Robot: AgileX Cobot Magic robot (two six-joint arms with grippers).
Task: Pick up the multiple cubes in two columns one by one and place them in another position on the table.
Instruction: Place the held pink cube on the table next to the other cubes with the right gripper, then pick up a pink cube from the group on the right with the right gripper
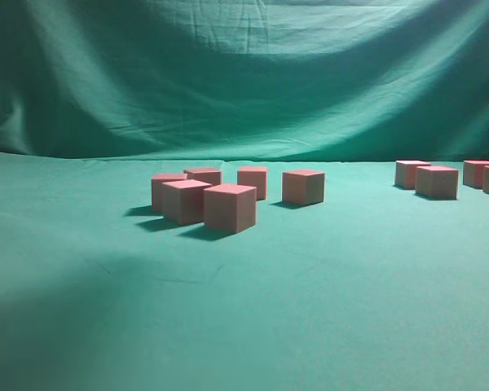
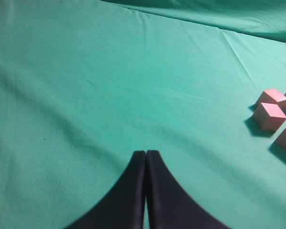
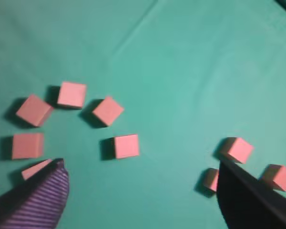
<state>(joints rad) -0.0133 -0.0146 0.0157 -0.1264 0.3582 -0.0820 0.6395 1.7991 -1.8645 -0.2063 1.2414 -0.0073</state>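
I count ten cubes [image 1: 229, 207] on my green table [image 1: 244, 326]. Six sit close together near the middle, nearest me. Four more sit farther back on the right [image 1: 436, 181]. Each has a pinkish-red top and darker sides. My left gripper [image 2: 146, 153] is pinched tight with nothing in it. My right gripper [image 3: 140, 164] is spread wide above the cubes, holding nothing.

Green backdrop cloth [image 1: 244, 73], nothing else extra.
Draped and wrinkled, fills the 12 o'clock side of the exterior view, shadowed in folds at both upper corners.
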